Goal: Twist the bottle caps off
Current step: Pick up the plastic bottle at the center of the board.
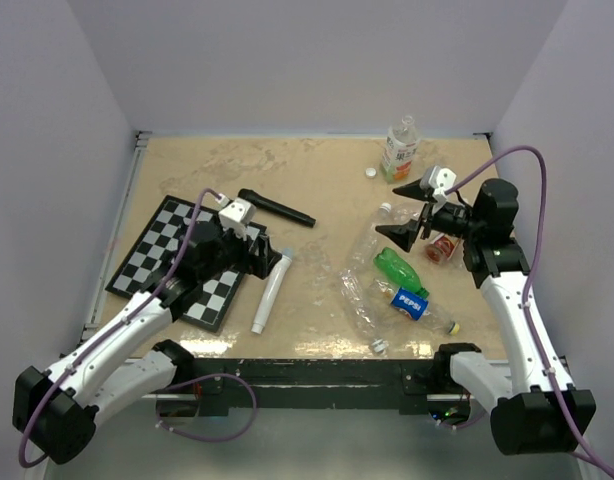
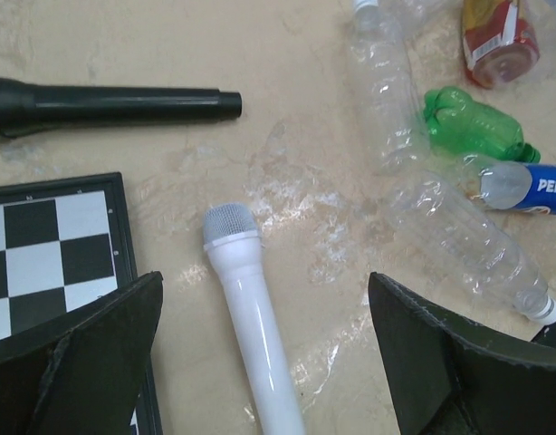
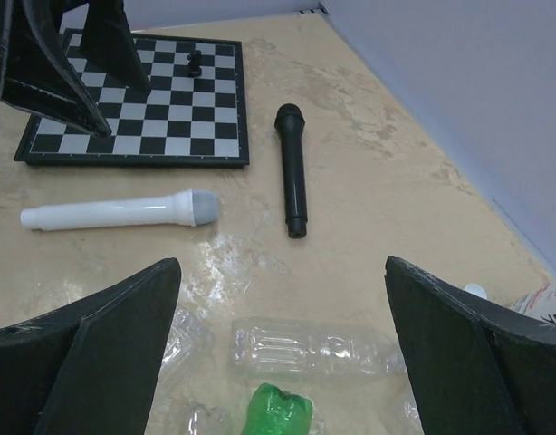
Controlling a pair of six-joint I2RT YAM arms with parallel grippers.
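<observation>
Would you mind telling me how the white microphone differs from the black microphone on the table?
The white microphone is white with a grey mesh head; the black microphone is black all over. The white one lies nearer the front, right of the chessboard; the black one lies farther back. Both lie flat on the table, ungripped.

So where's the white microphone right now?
In the top view the white microphone lies left of centre, just right of the chessboard, with the black microphone beyond it toward the far wall.
</observation>
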